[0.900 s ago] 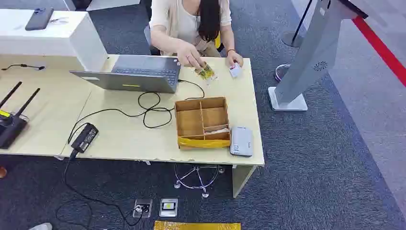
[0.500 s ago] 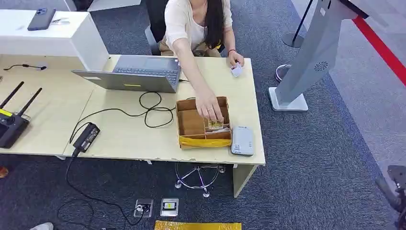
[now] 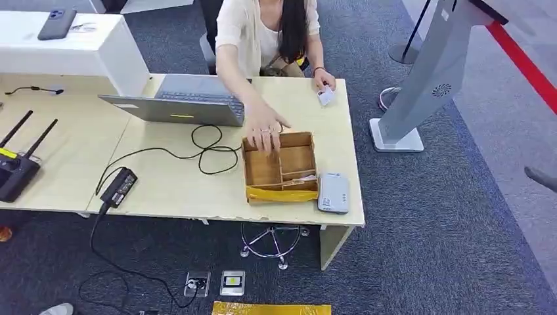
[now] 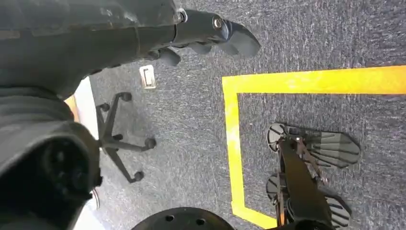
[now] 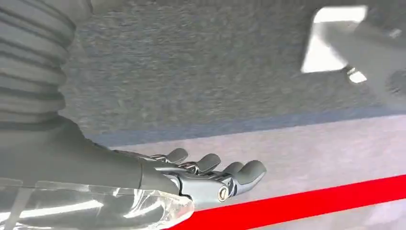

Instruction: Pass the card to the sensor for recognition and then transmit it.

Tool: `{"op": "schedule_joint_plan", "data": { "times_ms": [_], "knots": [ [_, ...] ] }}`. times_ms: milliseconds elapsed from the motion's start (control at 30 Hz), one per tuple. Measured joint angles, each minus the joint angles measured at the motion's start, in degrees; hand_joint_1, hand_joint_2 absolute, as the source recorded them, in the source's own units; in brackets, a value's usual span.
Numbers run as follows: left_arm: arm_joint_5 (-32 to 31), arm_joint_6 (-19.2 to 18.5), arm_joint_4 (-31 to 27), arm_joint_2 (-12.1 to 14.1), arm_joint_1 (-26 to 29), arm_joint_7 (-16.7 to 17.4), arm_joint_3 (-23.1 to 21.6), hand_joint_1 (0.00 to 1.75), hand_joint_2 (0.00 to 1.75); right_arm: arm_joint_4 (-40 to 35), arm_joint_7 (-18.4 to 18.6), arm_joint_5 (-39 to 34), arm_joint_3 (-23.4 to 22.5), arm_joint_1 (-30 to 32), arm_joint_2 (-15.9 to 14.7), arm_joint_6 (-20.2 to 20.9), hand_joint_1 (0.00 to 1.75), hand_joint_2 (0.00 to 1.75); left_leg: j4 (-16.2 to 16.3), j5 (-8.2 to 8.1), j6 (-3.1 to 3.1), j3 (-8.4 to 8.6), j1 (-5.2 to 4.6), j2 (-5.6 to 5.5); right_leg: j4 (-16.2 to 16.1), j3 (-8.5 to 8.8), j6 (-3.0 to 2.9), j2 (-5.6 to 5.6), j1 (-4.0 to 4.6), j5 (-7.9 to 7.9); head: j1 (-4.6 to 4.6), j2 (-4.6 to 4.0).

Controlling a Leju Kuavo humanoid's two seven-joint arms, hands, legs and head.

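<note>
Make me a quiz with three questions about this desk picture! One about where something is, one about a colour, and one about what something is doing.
1. Where is the grey card reader?
A. On the laptop
B. On the desk, right beside the wooden box
C. On the floor

2. What colour is the tape on the wooden box's front edge?
A. Yellow
B. Green
C. Pink

3. What is the robot's right hand doing?
A. Holding a card
B. Pressing the laptop
C. Holding nothing, fingers stretched out

Answers:
1. B, the reader lies on the desk next to the box, by the desk's corner.
2. A, a yellow strip runs along the box's front.
3. C, the right wrist view shows its fingers apart over the carpet with nothing in them.
</note>
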Motion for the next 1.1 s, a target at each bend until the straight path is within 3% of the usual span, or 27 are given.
{"op": "schedule_joint_plan", "data": {
  "times_ms": [100,267,567,733,1100],
  "knots": [
    [-0.07,-0.04,0.00,0.02,-0.34,0.00,-0.02,0.00,0.00,-0.81,-3.03,1.94,2.05,-3.34,4.25,1.53,0.00,1.75,0.00,0.03,-0.04,0.11,0.03,0.20,0.01,-0.06,-0.01,0.30,0.03,0.01,0.00,0.00],
    [-0.07,-0.26,0.00,-0.02,-0.73,0.00,-0.02,0.00,0.00,-1.40,-4.68,3.06,4.83,-5.80,9.70,1.72,0.00,1.75,0.01,0.15,-0.13,-0.04,0.11,-0.25,0.03,-0.05,-0.02,-0.18,0.10,0.01,0.02,0.02],
    [-0.04,-0.26,0.00,0.13,-0.61,0.00,-0.09,0.00,0.00,-1.88,-5.09,4.02,9.07,-7.52,18.73,0.13,0.00,1.75,0.00,0.16,-0.14,-0.06,0.12,-0.29,0.03,-0.11,-0.02,-0.21,0.11,0.00,0.04,0.00],
    [-0.89,-0.44,0.00,0.52,-0.56,0.00,-0.46,0.00,0.00,-1.88,-4.89,3.82,10.46,-7.58,21.48,-0.72,0.00,1.75,0.01,0.16,-0.14,-0.05,0.11,-0.27,0.02,-0.12,-0.03,-0.17,0.10,0.00,0.00,0.00],
    [-2.27,-0.96,0.00,0.94,-0.63,0.00,-1.01,0.00,0.00,-1.88,-4.17,4.65,12.41,-7.34,23.88,-4.19,0.00,1.75,0.01,0.15,-0.14,-0.05,0.11,-0.24,0.02,-0.16,-0.03,-0.15,0.11,0.00,0.00,0.02]
  ]
}}
